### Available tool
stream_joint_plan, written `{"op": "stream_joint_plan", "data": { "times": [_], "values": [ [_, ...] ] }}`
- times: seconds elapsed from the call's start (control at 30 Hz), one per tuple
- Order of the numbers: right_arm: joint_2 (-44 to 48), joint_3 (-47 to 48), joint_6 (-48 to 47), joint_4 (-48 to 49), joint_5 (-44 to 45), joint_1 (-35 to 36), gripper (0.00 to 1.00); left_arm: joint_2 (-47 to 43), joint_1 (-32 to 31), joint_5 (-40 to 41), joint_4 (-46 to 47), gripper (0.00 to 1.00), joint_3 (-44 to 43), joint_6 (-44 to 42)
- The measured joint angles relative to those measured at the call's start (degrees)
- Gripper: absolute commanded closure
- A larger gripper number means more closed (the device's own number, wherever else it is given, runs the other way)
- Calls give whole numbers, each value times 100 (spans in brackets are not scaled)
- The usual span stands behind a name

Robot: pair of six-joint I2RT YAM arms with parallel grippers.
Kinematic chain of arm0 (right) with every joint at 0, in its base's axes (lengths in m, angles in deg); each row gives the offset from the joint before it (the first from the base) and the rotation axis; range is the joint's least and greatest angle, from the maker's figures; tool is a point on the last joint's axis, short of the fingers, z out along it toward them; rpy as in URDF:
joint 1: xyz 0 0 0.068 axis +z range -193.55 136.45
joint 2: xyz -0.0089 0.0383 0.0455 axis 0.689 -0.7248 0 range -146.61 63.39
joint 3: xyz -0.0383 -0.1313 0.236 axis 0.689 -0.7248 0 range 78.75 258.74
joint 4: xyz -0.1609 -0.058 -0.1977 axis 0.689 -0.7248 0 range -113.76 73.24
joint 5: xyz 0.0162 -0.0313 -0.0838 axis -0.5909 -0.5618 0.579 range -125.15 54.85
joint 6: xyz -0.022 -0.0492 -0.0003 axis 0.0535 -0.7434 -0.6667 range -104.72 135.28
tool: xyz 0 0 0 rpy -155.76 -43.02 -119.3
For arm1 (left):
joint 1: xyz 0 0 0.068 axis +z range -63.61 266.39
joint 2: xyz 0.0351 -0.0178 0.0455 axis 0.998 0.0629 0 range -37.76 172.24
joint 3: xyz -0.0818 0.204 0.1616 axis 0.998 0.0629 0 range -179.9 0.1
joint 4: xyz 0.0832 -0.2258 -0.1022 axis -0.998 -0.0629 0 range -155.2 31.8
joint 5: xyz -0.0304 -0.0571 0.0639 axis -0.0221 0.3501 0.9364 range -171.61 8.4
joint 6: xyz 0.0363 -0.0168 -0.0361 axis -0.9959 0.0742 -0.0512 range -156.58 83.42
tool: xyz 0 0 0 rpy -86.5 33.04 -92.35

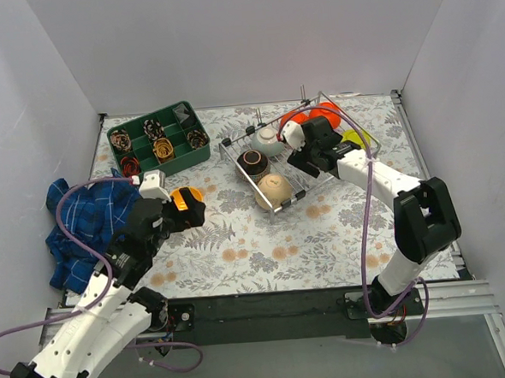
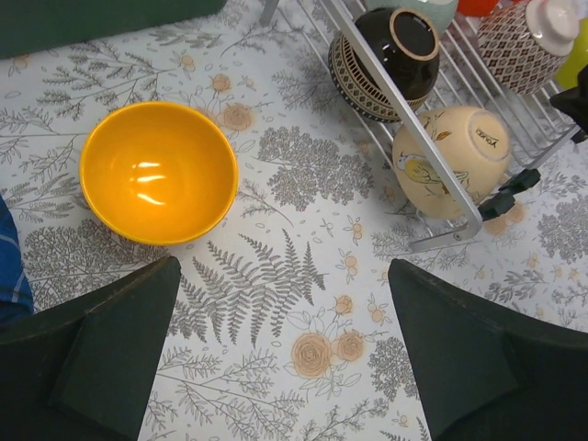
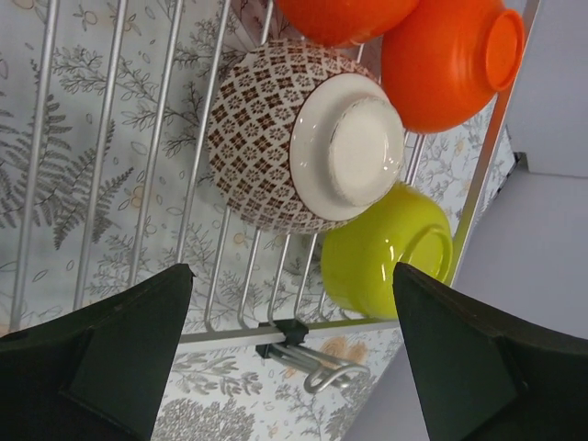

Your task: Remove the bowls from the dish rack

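At the far left of the table you have a dark green plastic divided tray (image 1: pixel 185 162), its compartments holding small round patterned items (image 1: pixel 153 128). Nearer to you, close to the tray's near-left corner, a crumpled blue plaid cloth (image 1: pixel 79 221) lies over the table's left edge. Under it all you see a white table cover printed with grey ferns and peach flowers (image 1: pixel 265 248). Plain white walls (image 1: pixel 243 35) close in the left, back and right sides.

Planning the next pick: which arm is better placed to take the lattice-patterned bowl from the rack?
Right. The right gripper hovers open over the lattice-patterned bowl in the dish rack; the left gripper is outside it, by the orange-yellow bowl on the table.
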Motion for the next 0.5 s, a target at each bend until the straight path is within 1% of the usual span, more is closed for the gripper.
{"op": "stream_joint_plan", "data": {
  "times": [0.2,0.5],
  "values": [
    [-372,0,-706,577,-61,-66,1,-595,0,7,299,2,459,-46],
    [-835,-177,-1198,1154,-33,-90,2,-977,0,-76,651,2,741,-87]
  ]
}}
